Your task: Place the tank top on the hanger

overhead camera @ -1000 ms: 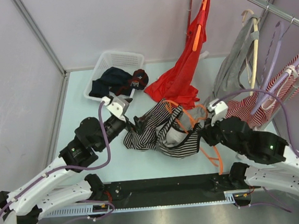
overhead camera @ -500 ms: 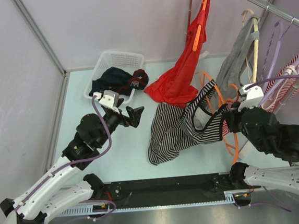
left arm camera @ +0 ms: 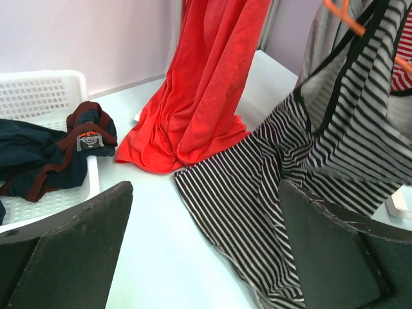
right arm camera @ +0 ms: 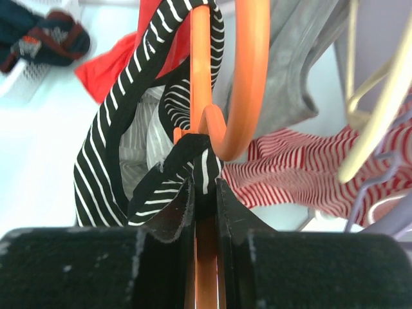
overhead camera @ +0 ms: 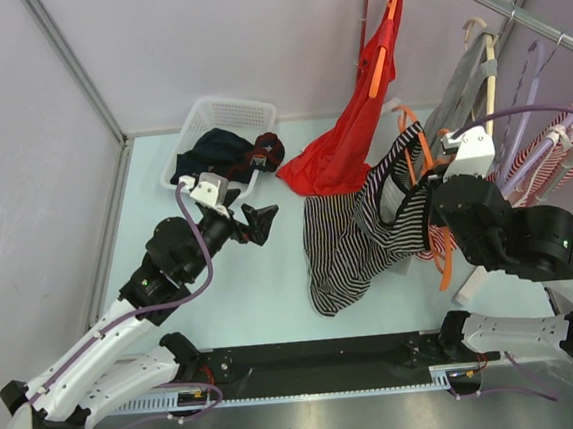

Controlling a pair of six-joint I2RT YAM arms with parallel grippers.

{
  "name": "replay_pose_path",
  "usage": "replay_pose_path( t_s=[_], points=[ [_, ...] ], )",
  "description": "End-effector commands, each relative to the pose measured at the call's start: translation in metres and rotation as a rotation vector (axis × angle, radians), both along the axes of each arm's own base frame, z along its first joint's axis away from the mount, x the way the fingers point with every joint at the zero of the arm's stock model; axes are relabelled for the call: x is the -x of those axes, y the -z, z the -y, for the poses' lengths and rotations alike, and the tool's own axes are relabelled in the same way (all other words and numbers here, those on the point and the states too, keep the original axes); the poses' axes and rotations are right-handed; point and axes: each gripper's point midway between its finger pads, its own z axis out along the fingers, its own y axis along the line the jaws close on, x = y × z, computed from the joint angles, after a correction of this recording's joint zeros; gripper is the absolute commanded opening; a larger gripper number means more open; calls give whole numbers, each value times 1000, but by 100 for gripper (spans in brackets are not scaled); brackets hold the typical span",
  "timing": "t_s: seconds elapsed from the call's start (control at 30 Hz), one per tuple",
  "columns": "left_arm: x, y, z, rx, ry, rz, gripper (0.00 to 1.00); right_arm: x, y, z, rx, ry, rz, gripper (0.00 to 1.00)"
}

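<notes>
**Lifted since a second ago: black-and-white striped sleeveless tank top (overhead camera: 354, 239) on slim orange plastic hanger (right arm camera: 248, 77)**

Both have risen from the heap at mid-worktop. The tank top now hangs right of centre, its long axis slanting down to the left, with its hem trailing on the pale worktop (overhead camera: 245, 308). Right claw (right arm camera: 205, 193), pressed almost together, pinches the hanger's bar together with a fold of dark-edged strap. Left claw (overhead camera: 255, 223), spread wide and empty, has drawn back leftward, well apart from the cloth, which lies to its right. Hidden: whether both hanger shoulders sit inside the straps, since fabric and the right arm cover them.
</notes>
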Motion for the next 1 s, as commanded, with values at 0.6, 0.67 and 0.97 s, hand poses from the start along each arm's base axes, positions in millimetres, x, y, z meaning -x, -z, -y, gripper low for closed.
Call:
replay_pose_path(
  t_s=[0.6,0.67,0.97],
  points=[
    [6,-12,-4,55,15,29,99,-105,-104,1,-10,74,144,0],
    [7,-13,-5,54,15,31,99,-114,-107,-2,0,73,147,0],
    [7,-12,-5,51,14,34,99,-151,-127,9,-11,108,179,0]
  ],
)
